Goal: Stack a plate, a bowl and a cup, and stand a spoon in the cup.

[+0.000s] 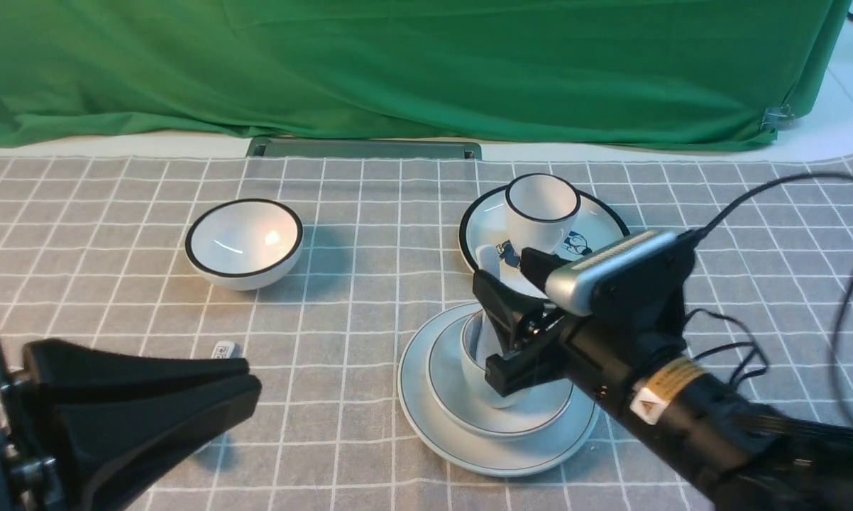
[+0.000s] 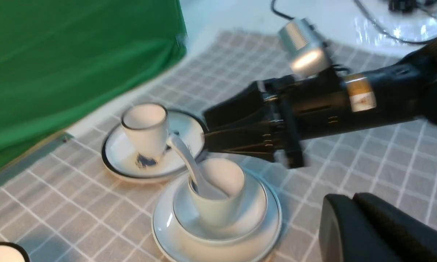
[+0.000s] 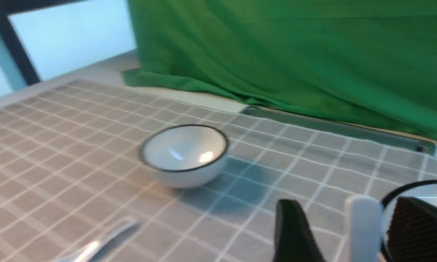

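Behind, green cloth [image 1: 426, 64] backs checked tablecloth [image 1: 370, 213]; right jaws apart, left jaws together.

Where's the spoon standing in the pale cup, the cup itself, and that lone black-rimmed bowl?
spoon [image 2: 185, 154]: left wrist view, middle of its handle.
cup [image 2: 218, 210]: left wrist view, outer wall.
black-rimmed bowl [image 1: 244, 245]: front view, inside bottom.

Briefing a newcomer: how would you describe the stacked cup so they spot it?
Start at the widest dish, the pale blue-grey plate right of centre. A bowl sits on it, and the cup stands in that bowl. Unlike the black-rimmed white cup behind, it holds a spoon.
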Motion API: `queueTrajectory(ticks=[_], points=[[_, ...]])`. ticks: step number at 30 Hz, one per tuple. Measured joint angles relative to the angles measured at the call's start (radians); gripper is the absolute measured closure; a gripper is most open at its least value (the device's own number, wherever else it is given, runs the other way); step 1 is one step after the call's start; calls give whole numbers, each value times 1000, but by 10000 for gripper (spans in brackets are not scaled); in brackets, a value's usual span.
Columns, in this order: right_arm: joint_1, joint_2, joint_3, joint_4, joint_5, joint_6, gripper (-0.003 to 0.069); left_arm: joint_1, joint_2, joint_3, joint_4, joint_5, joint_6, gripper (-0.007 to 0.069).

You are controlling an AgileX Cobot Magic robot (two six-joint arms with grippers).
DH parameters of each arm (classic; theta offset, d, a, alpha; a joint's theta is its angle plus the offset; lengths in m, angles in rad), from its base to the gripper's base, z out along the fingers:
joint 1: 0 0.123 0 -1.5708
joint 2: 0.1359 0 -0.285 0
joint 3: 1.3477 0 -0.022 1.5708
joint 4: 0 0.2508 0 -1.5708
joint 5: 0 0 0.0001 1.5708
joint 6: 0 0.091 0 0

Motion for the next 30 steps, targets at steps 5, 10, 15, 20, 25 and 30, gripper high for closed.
queueTrajectory(ticks=[5,10,15,20,25,30], points=[[36,-228,0,-3,347,-33,410,0,-99,162,-1,-156,-32,615],[43,-508,1,-4,829,-25,545,0,-208,375,-8,-385,-84,615],[47,-684,4,-4,1115,9,596,0,-236,469,-12,-511,-88,615],[47,-769,4,-4,1188,11,587,0,-236,532,-13,-513,-88,615],[47,-776,4,-4,1186,11,574,0,-236,575,-15,-508,-88,615],[50,-790,6,-8,1187,10,571,0,-236,624,-15,-484,-88,615]])
